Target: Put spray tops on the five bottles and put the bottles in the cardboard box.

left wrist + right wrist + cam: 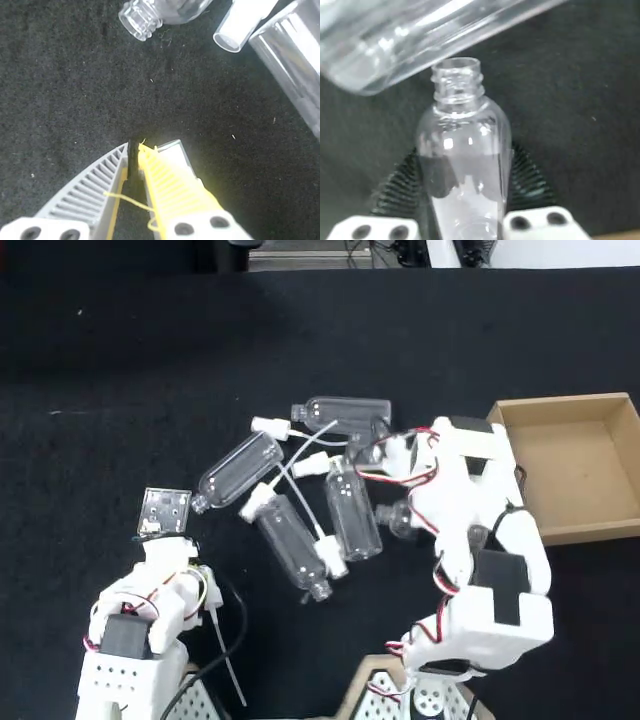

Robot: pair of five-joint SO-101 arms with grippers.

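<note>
1. Grip, right side: right gripper (465, 152) is closed around the body of a clear bottle (462, 165); the neck is open and has no spray top on it.
2. In the high view that bottle sits at the jaws just beside the pile (292, 540) of four more lying bottles; the box (560, 405) is on the far side of this arm, and none of the bottles is in it yet.
3. Left gripper (135, 150) is low over the black cloth (75, 90); the jaws are all but shut with nothing seen between the tips; a loose yellow thread (125, 199) trails off one finger.
4. Spray tops (268, 426) lie among the pile, with their thin tubes (300, 490) crossing over the bottles.
5. Risk: the held bottle is smooth and rounded; it may twist or slip out if the squeeze is off-centre.
6. Risk: a neighbouring bottle lies close against the held neck; lifting may nudge it and roll the pile.
7. Risk: the tubes look tangled; pulling one top may drag the others along.
</note>
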